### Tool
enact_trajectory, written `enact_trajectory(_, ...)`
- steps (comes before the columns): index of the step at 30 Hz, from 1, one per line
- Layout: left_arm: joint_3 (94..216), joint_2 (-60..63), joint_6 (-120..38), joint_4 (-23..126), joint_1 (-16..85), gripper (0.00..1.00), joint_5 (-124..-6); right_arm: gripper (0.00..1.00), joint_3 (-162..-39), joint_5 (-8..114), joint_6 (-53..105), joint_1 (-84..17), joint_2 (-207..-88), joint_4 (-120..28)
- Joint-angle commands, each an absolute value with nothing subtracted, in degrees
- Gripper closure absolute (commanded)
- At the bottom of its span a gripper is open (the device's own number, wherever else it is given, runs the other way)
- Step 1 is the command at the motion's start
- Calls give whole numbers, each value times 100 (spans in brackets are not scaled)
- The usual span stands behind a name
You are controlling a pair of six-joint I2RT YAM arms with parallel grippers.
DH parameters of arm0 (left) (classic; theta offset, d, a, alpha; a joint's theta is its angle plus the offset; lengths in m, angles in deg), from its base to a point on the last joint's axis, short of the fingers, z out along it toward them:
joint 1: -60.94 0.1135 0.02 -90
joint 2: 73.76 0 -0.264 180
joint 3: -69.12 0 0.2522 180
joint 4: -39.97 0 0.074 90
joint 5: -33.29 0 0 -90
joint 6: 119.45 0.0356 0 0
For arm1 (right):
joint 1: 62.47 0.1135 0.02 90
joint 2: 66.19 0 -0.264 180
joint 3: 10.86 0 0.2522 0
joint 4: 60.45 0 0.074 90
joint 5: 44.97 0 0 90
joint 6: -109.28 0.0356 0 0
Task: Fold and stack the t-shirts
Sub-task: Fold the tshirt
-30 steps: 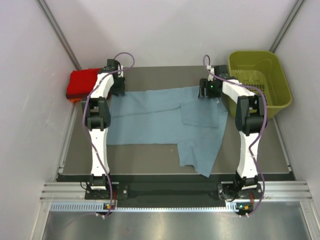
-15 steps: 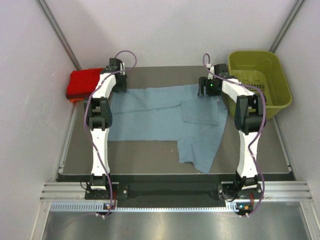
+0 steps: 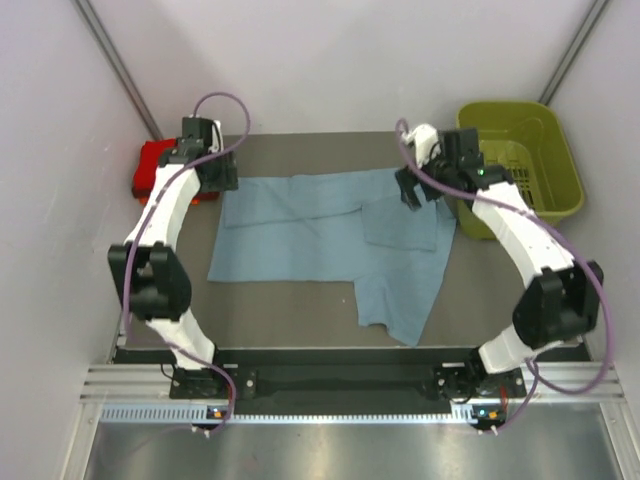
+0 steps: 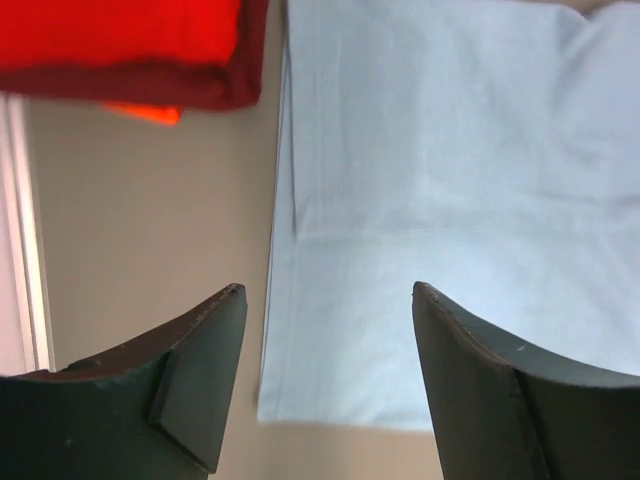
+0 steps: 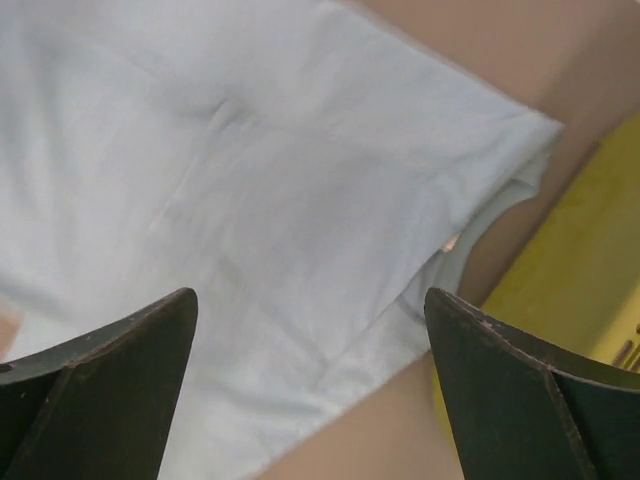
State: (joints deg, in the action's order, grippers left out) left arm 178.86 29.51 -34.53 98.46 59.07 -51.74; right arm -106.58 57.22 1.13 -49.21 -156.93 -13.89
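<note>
Masking half the red stack (image 3: 148,165), left gripper (image 4: 328,292) spread; right gripper (image 5: 310,296) spread above grey-blue t-shirt (image 3: 300,230).

One partly folded grey-blue cloth t-shirt (image 3: 320,235) in the middle. Three folded cloth t-shirts (image 4: 130,45), upper left: bright red, dark red, orange. One olive-green plastic basket (image 3: 520,112), upper right. Two white robot arms (image 3: 165,210).

A grey-brown table (image 3: 280,315) fills the middle of a narrow booth. Behind it rises a pale back wall (image 3: 330,60), and plain side walls (image 3: 50,250) close in at its left and right, all with a faint lilac tint under soft, even light. Slanting metal strips (image 3: 118,65) mark the corners behind the table. An olive-green plastic basket (image 3: 520,125) sits at its far right corner. Along its near edge runs an aluminium rail (image 3: 130,385), with a brushed metal sheet (image 3: 340,450) beyond.
</note>
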Motion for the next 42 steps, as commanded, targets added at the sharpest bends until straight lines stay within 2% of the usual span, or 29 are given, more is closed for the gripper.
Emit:
enact_trajectory(1, 17105, 2434, -3657, 9812, 5988, 28, -5302, 8, -9821, 5742, -1348, -4350, -15270, -258)
enact_trajectory(2, 16868, 2207, -3657, 9759, 5997, 28, -5311, 15, -9401, 5751, -1733, -4035, -15128, 4)
enact_trajectory(3, 16814, 2135, -3648, 9698, 6006, 28, -5294, 17, -9171, 5751, -1859, -3867, -14779, 59)
enact_trajectory(8, 16769, 1915, -3631, 9759, 6050, 28, -5276, 18, -8088, 5646, -1896, -2777, -13871, 261)
enact_trajectory(14, 16559, 1722, -3709, 9838, 6384, 28, -5319, 25, -7719, 5777, -2053, -2653, -13519, 885)
enact_trajectory(23, 16541, 1563, -3710, 9882, 6516, 29, -5302, 26, -7332, 5752, -2580, -1959, -13729, 1167)
enact_trajectory(29, 16629, 1598, -3701, 9891, 6586, 29, -5267, 32, -7068, 5488, -2888, -1467, -13817, 1044)
enact_trajectory(42, 16919, 1818, -3692, 9952, 6718, 29, -5232, 32, -6997, 5848, -2844, -798, -14124, 1097)
